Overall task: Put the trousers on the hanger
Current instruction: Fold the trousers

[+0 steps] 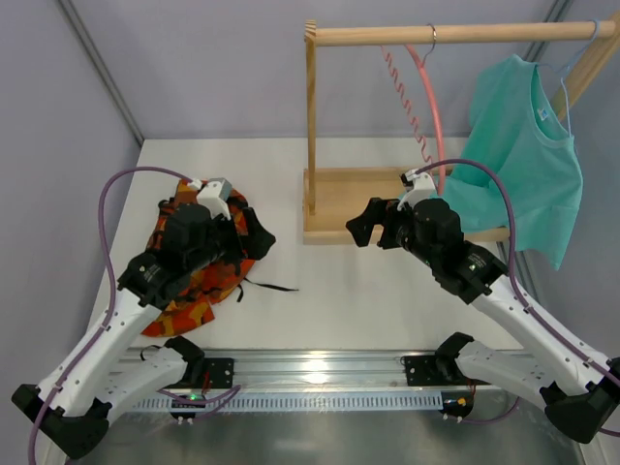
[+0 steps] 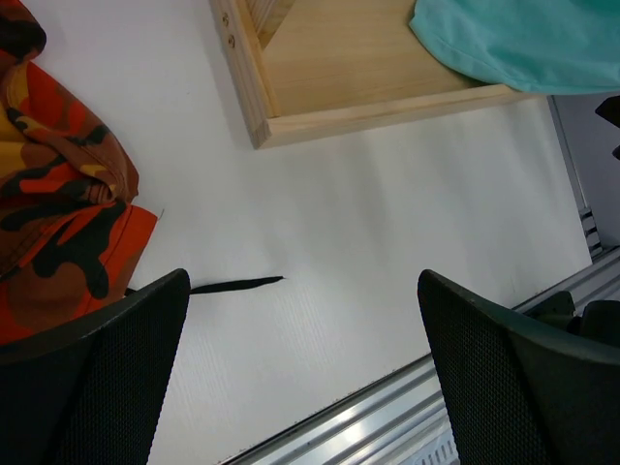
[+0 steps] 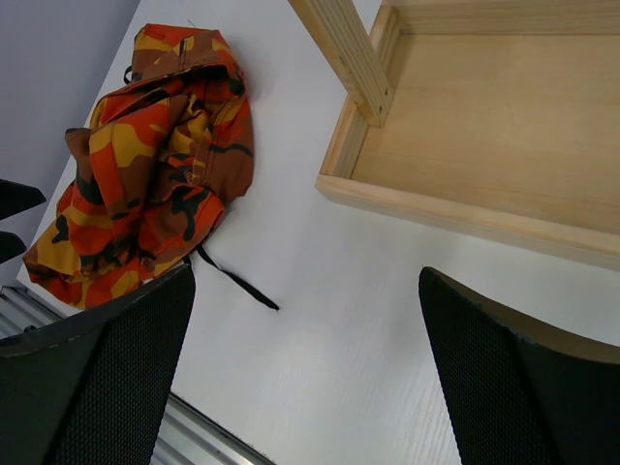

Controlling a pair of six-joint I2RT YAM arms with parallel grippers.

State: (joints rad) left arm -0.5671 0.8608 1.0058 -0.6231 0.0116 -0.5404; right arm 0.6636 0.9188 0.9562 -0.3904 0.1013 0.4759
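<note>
trousers (image 3: pixel 155 165) of orange, red, brown and black camouflage cloth lie crumpled left of the pale wooden rack (image 1: pixel 311 126) — soft, light, floppy, likely best pinched at the waistband. thin pink-coral hanger (image 1: pixel 440 107) hangs on it. left gripper (image 2: pixel 302 373) and right gripper (image 3: pixel 305 373) gape, empty.

At the left of your overhead frame, the trousers (image 1: pixel 186 306) show orange, red, brown and black camouflage, with a black drawstring (image 1: pixel 274 287) against the white table (image 1: pixel 368 300). Upper right, you see the pink-coral hanger (image 1: pixel 439 111), a plain teal T-shirt (image 1: pixel 523 160), a light-blue hanger (image 1: pixel 564 97) and the pale wooden rack (image 1: pixel 344 194).
</note>
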